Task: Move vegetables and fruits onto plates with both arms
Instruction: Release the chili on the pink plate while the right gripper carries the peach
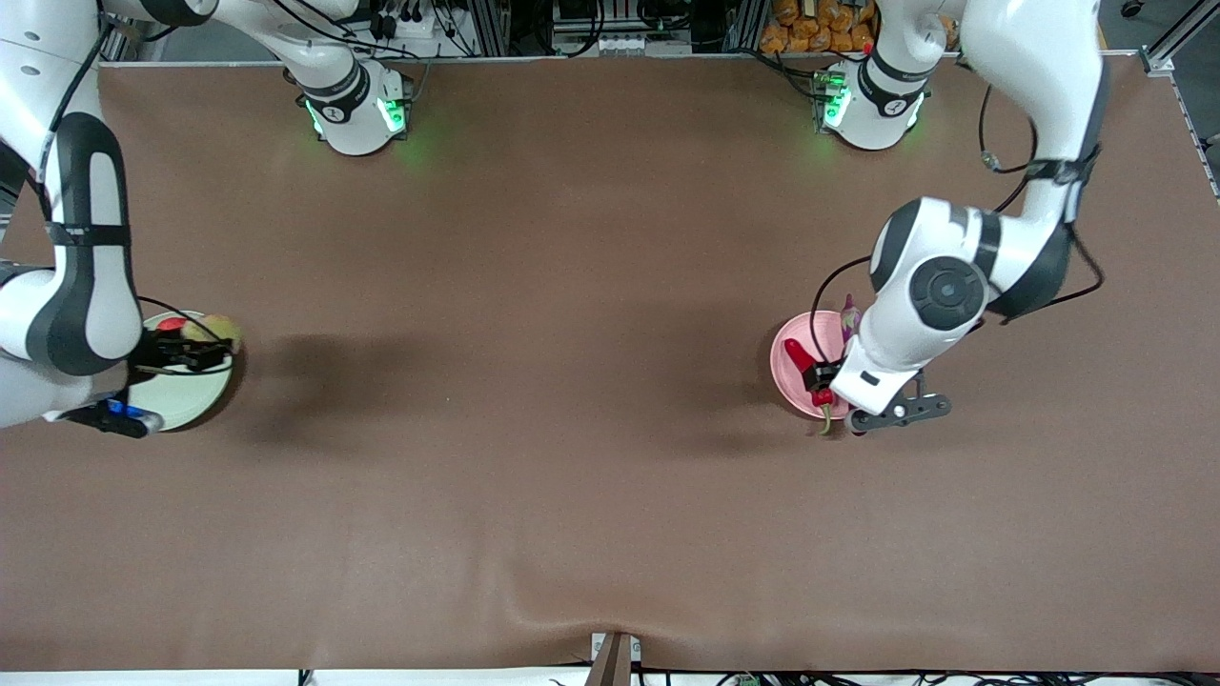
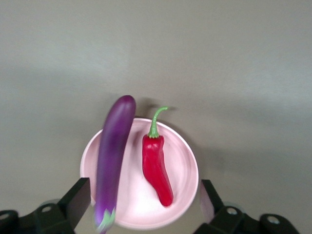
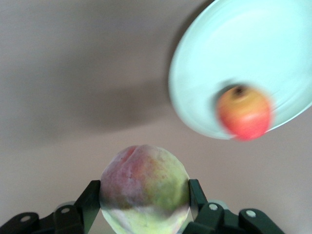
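Right gripper clamps the yellow-green fruit over the green plate, where the apple sits. Left gripper hangs spread wide, empty, over the pink plate bearing eggplant and chili pepper.

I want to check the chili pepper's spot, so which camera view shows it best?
The left wrist view: the chili pepper lies whole on the pink plate, beside the eggplant. The front view shows it partly hidden by the left gripper. The right wrist view doesn't show it.
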`<action>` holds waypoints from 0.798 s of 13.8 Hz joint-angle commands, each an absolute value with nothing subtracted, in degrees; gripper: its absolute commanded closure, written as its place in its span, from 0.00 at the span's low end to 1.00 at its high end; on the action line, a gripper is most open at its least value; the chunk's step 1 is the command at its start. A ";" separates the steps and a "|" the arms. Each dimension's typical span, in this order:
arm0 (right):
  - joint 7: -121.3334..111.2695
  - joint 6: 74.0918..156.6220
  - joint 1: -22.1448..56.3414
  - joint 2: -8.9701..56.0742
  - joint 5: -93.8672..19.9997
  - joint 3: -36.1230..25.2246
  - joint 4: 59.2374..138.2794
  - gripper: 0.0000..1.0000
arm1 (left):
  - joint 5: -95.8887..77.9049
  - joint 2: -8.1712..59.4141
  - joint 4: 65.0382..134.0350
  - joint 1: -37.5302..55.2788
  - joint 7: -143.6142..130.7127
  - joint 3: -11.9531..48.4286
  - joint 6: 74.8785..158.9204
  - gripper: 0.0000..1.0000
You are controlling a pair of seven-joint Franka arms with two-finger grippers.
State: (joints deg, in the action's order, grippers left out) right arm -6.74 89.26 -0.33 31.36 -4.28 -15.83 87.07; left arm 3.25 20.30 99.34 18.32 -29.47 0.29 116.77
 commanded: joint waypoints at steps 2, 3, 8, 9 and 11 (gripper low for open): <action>-18.09 95.26 -3.95 33.12 -0.01 -15.73 87.37 0.87 | 3.78 19.69 90.02 18.81 -29.09 0.62 106.45 0.00; -18.80 95.62 -4.56 34.70 0.61 -15.73 86.41 0.01 | 3.78 18.82 88.70 18.55 -28.92 0.62 105.04 0.00; -18.37 95.80 -4.66 36.21 -0.17 -15.56 84.99 0.00 | 3.78 11.53 88.59 13.72 -13.48 0.26 96.87 0.00; -18.37 95.71 -4.66 36.12 -0.26 -15.56 84.90 0.00 | 3.78 10.21 88.59 12.93 -9.97 0.18 94.94 0.00; -18.46 95.19 -3.70 35.34 -0.35 -15.47 84.90 0.00 | 3.78 8.71 88.68 12.13 -5.55 0.18 91.68 0.00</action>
State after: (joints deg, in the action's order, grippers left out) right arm -17.85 96.23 -4.33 36.10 -1.05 -15.85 85.65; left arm 3.31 10.95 87.98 12.58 -9.40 -0.21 94.38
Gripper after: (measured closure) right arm 0.000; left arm 0.000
